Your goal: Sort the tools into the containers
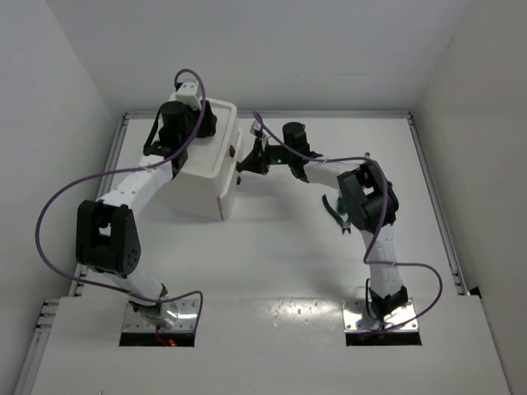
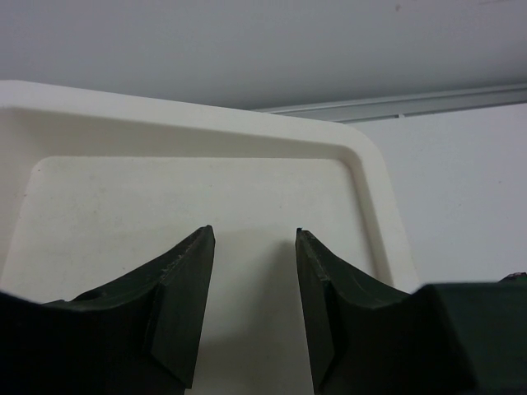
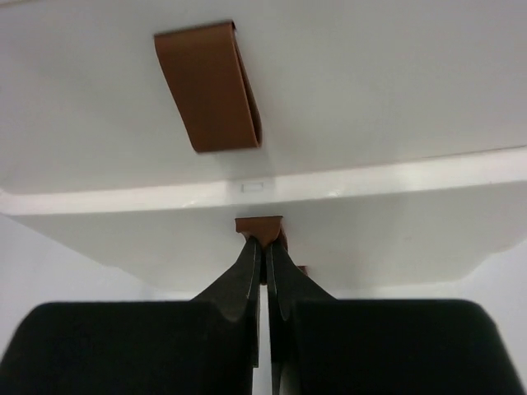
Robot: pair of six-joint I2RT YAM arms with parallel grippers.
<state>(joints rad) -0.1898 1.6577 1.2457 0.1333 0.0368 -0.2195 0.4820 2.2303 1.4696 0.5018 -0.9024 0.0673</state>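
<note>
– White walls are boxing in a white table (image 1: 288,263) on three sides, and the white box (image 1: 206,177) is sitting towards the far left of it. Are you seeing what the right gripper (image 3: 262,247) is doing?

– It is pinching a small brown knob (image 3: 258,224) on one drawer front (image 3: 370,226). Its fingers are pressing almost together, with only that knob's edge between the tips. A second brown knob (image 3: 210,86) is showing on the panel beside it, untouched.

– And the left gripper (image 2: 253,234)?

– It is hovering over the recessed tray top (image 2: 165,189) of the box, fingers standing about half apart and holding nothing. That tray is lying bare beneath them.

– Are any tools showing?

– More than one, I think. Something like the dark green-handled pliers (image 1: 336,216) is lying on the table just beside the right arm's elbow, partly hidden by it, well apart from the box. A teal-handled tool is showing right by it.
</note>
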